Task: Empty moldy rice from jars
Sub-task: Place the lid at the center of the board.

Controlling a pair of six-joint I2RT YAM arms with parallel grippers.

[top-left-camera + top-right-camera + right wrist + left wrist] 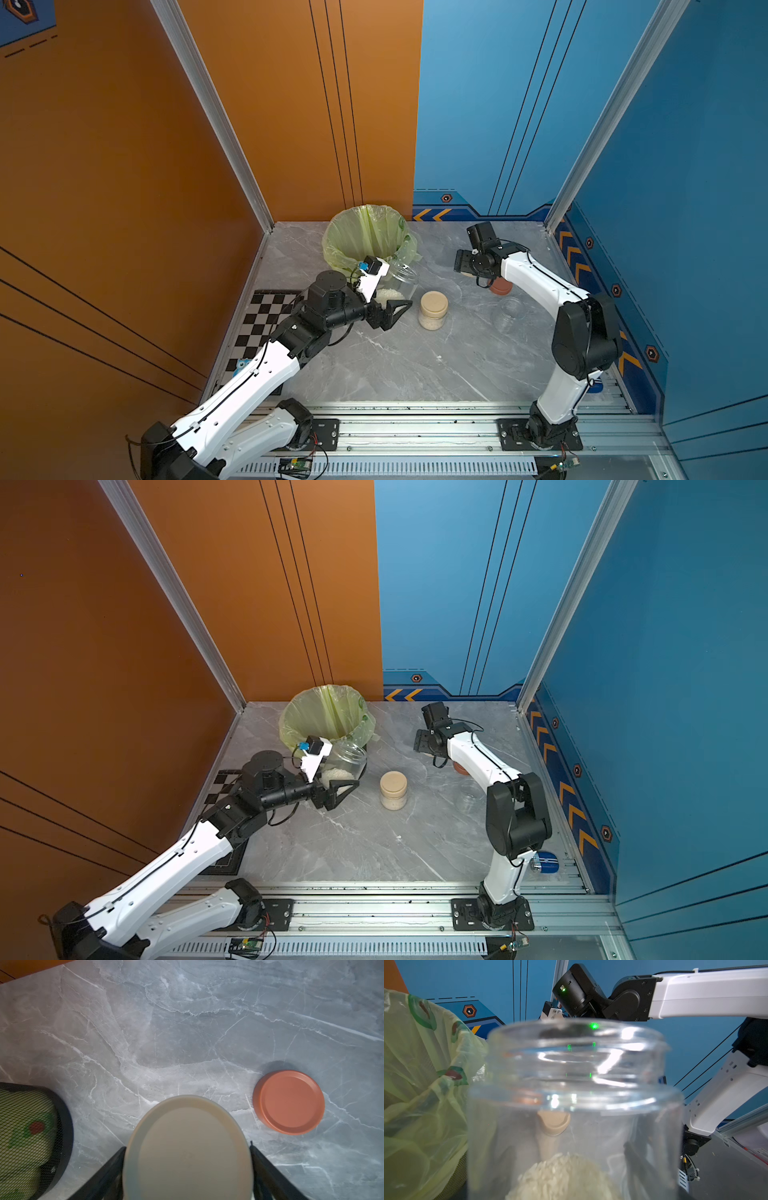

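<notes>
Moldy rice point(560, 1178) shows as a loose mound of off-white, elongated grains in the bottom of the open jar point(591, 1059), a clear squat cylinder with a ridged neck and no lid. The grains fill only its lowest part, and the walls above them are bare and glossy. The left end effector point(391, 300) is clamped on this jar from the side, with one black finger visible on the near wall in both top views and the other hidden behind the jar. The jar is just beside the near rim of the bin point(365, 237), a dark mesh basket lined with a pale green bag; whether the jar's base touches the counter point(395, 365) I cannot tell. More rice, pale beige, forms a band in the lower part of the lidded jar point(433, 311), which stands upright near the middle of the counter under a round beige cap, apart from both arms. The right end effector point(188, 1147) is closed on a beige lid point(187, 1126), its two black fingers pressed against opposite edges, and holds it flat above the counter. A reddish-brown lid point(288, 1102) lies flat on the counter just beside it, untouched. An empty jar point(509, 313), clear and uncapped, sits close to the right arm, near that lid.
</notes>
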